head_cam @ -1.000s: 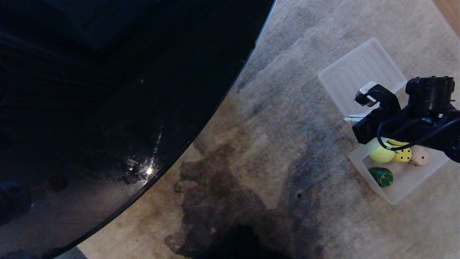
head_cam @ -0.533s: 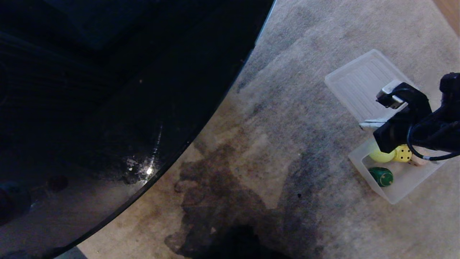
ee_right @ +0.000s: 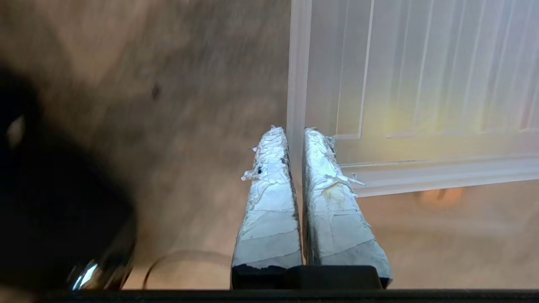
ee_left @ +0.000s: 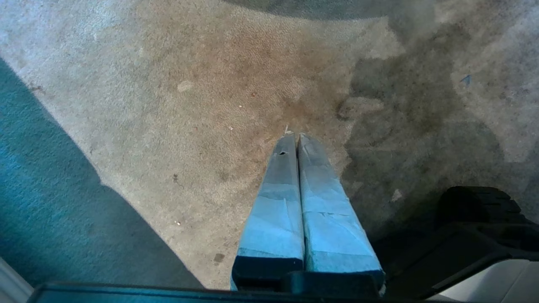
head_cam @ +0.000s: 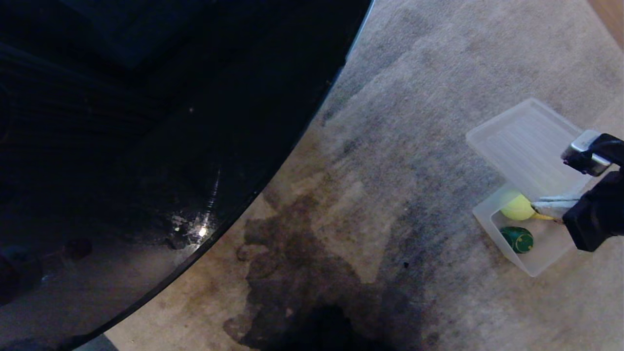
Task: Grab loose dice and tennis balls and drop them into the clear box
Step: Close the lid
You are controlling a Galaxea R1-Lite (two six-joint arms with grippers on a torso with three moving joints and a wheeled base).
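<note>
Gripping the ribbed lid's (head_cam: pixel 529 144) rim, the right gripper (head_cam: pixel 538 203) hangs over the clear box (head_cam: pixel 536 263), where a tennis ball (head_cam: pixel 516 207) and green die (head_cam: pixel 517 239) lie; left gripper (ee_left: pixel 294 136) closed, empty.

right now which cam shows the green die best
The head view: the green die lies in the clear box beside a tennis ball. The left wrist view shows only carpet; the right wrist view shows no die.

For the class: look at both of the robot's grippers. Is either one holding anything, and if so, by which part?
The right gripper pinches the ribbed lid by its edge rim; the left gripper holds nothing.
</note>
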